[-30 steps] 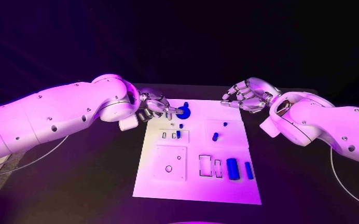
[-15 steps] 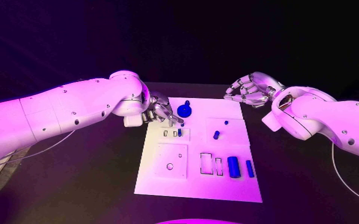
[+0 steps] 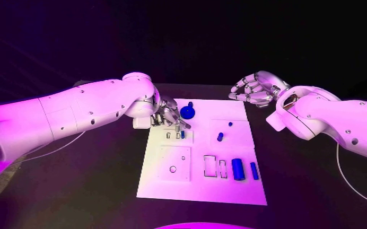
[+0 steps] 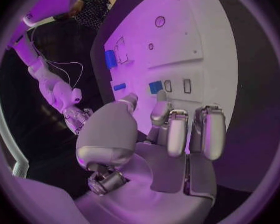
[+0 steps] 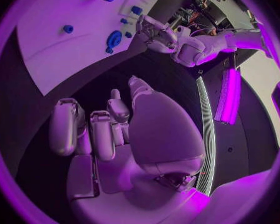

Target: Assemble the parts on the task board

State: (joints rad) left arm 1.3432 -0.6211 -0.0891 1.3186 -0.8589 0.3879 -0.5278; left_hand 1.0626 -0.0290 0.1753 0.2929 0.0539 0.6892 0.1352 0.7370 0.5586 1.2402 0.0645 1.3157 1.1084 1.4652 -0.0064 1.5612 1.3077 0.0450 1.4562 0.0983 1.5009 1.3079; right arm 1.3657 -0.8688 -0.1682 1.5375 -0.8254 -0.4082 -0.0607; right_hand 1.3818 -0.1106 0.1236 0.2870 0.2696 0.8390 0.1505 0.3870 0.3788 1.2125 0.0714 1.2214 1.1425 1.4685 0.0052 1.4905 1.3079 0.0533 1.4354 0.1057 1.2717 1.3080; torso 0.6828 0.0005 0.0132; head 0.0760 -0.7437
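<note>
The left hand's fingers [image 3: 177,124] hang curled down over the upper left part of the task board [image 3: 200,186], their tips just above the small slots and a little blue peg [image 3: 183,134] standing there. From the left wrist view the fingers [image 4: 177,129] lie side by side and bent, the thumb alongside, and nothing seems to be held, though the tips are hard to make out. The left hand [image 3: 167,114] sits at the board's left edge. Just beside it, on the board's far end, lies a round blue knob-like part [image 3: 188,113].

The right hand's fingers [image 3: 246,94] are curled inward on nothing, and the right hand [image 3: 256,88] hovers off the board's far right corner, over the black table [image 3: 92,186].

On the board, a small blue part [image 3: 220,137] stands in the right middle panel, with a tinier one [image 3: 229,123] beyond it. Nearer, a blue cylinder [image 3: 238,169] and a slim blue bar [image 3: 254,172] lie side by side beside two rectangular slots.
</note>
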